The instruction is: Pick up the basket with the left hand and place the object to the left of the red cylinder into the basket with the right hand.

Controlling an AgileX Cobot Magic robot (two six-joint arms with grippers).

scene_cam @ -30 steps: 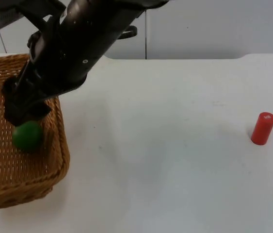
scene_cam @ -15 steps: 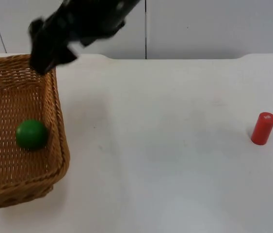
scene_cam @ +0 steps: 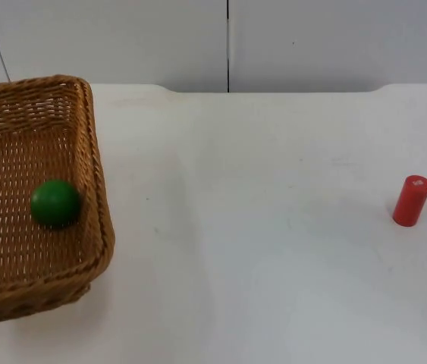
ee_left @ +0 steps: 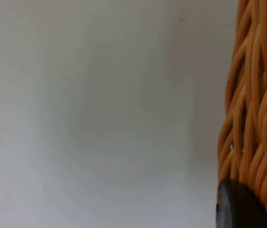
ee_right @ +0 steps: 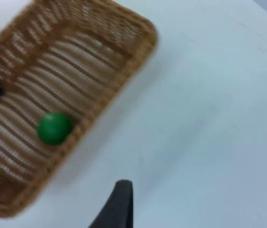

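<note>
White table [scene_cam: 274, 227] running back to grey wall [scene_cam: 122, 38]. Wicker basket [scene_cam: 16, 280] at the left end, clamped at its woven side by left gripper [ee_left: 241, 209], black pad pressed to the weave. Green ball [scene_cam: 55, 202] lying inside, close to the basket's right-hand wall. Red cylinder [scene_cam: 411, 200] upright, well apart at far right. Right gripper [ee_right: 119, 204] hovering over bare table beside the basket; open or closed, impossible to tell.
</note>
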